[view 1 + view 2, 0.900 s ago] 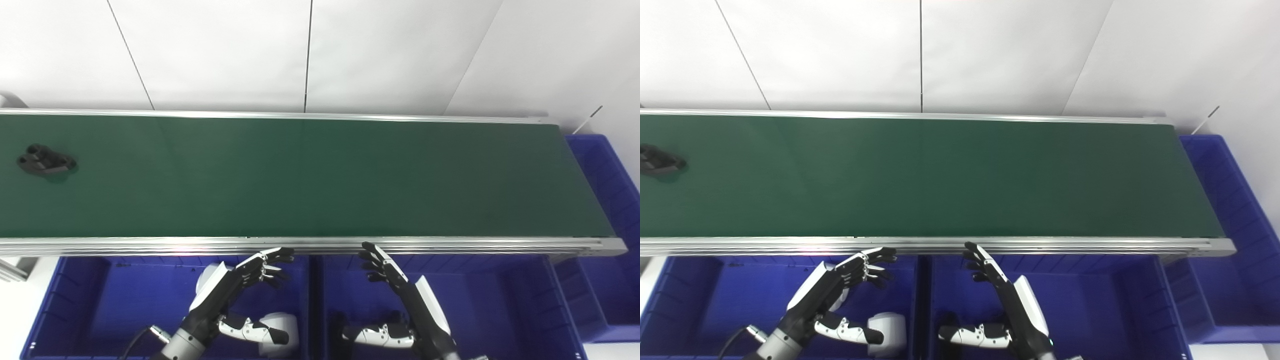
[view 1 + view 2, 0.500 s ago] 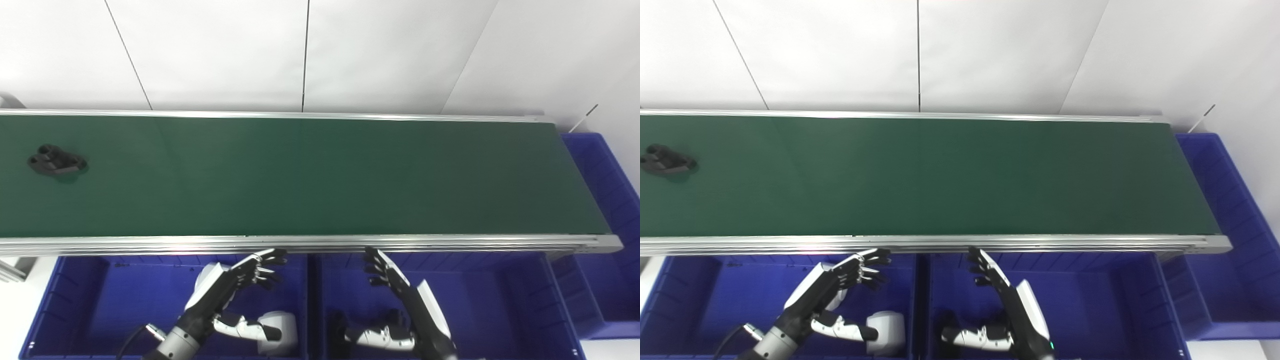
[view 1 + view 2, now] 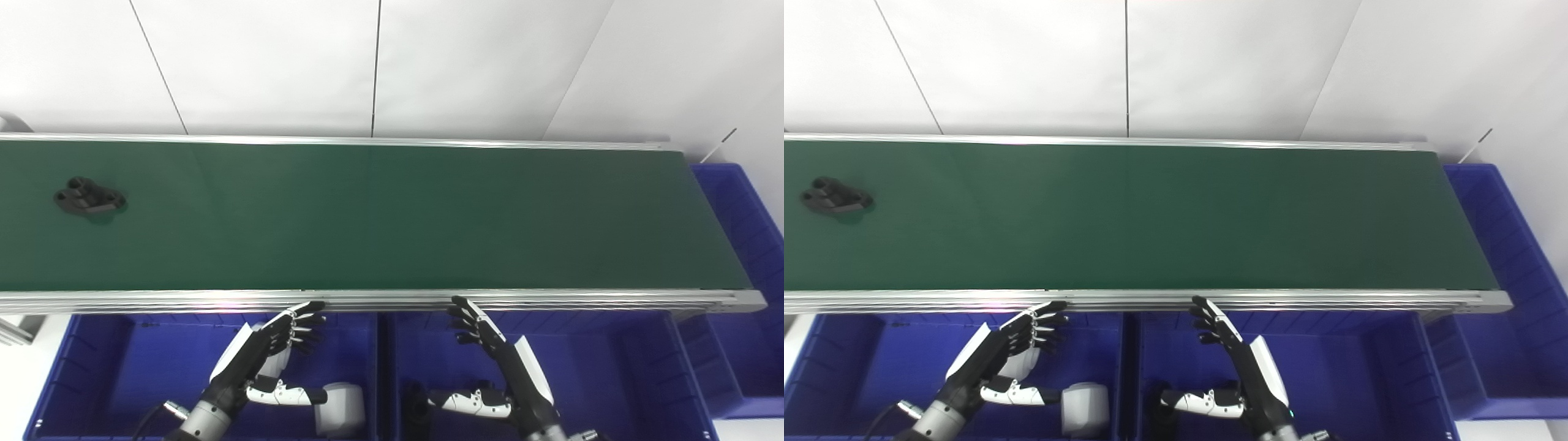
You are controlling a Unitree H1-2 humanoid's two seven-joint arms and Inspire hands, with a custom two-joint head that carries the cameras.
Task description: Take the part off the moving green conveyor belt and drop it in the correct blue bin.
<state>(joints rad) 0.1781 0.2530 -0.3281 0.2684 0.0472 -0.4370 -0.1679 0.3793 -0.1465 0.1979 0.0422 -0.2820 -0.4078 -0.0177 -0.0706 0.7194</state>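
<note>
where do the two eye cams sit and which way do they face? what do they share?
Left eye view: on the head, left of its twin, looking down and forward over the green conveyor belt; both forearms rise from the bottom edge, left hand and right hand open over the blue bins.
Right eye view: same head, a little to the right, same aim; the scene sits further left in frame.
Shared: belt, bins, both hands, and the black part at the belt's left end, white wall panels behind.
</note>
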